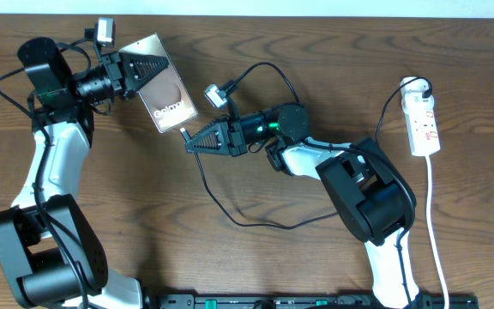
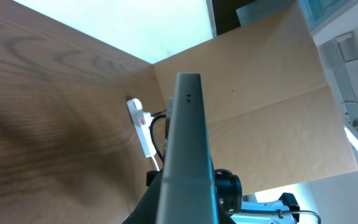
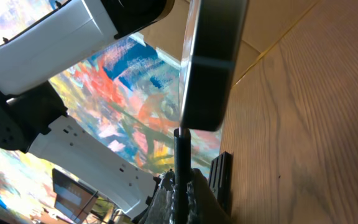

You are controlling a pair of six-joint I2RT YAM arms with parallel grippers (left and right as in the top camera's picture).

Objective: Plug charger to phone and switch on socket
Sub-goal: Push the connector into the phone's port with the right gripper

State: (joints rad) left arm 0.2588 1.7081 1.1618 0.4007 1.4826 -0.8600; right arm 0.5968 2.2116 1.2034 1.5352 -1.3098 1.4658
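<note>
My left gripper [image 1: 148, 64] is shut on the phone [image 1: 168, 90], a glossy brown slab with pale "Galaxy" lettering, held tilted above the table. It shows edge-on in the left wrist view [image 2: 188, 143] and the right wrist view [image 3: 210, 62]. My right gripper [image 1: 191, 142] is shut on the charger [image 1: 208, 184], a thin black cable; its plug tip [image 1: 183, 130] is just short of the phone's bottom edge [image 3: 179, 130]. The cable runs up between the right fingers [image 3: 182, 186]. The white socket [image 1: 423, 120] with red marks lies at the far right and shows in the left wrist view [image 2: 142, 124].
The charger cable loops across the table middle [image 1: 264, 225] and up near the right arm [image 1: 273, 69]. The socket's white cord [image 1: 436, 232] runs down the right edge. A brown cardboard wall [image 2: 260, 81] stands behind the table.
</note>
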